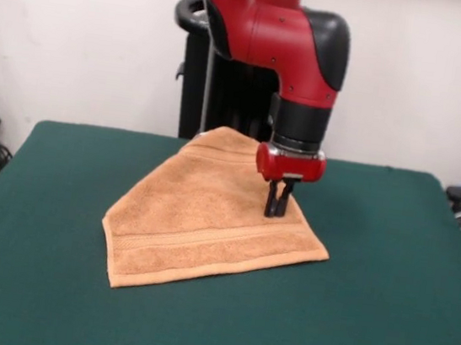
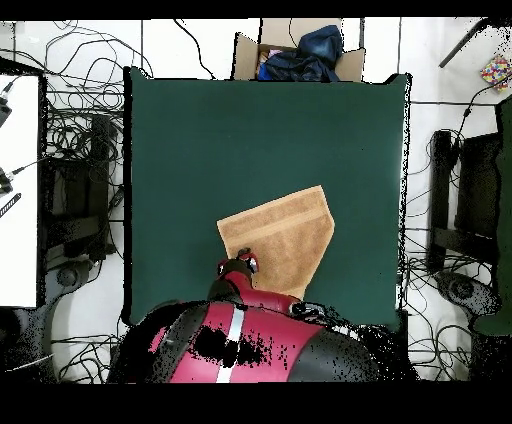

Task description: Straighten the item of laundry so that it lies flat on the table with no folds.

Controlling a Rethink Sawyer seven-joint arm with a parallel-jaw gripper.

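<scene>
The orange-tan towel [image 1: 208, 212] lies on the dark green table [image 1: 46, 284], folded over into a rough triangle, with a banded edge toward the camera and a slanted fold along its left side. My gripper [image 1: 274, 212] points straight down with its tips on the towel near the right edge, and the fingers [image 1: 271, 199] stand close together. In the overhead view the towel [image 2: 290, 232] sits near the table's [image 2: 200, 140] robot-side edge, and the gripper [image 2: 238, 266] is at its lower left corner. The white tag is not visible.
The arm's red and black body [image 2: 240, 335] overhangs the table edge by the towel. A cardboard box with dark blue cloth [image 2: 300, 50] stands beyond the far edge. Cables lie on the floor around the table [image 2: 80, 150].
</scene>
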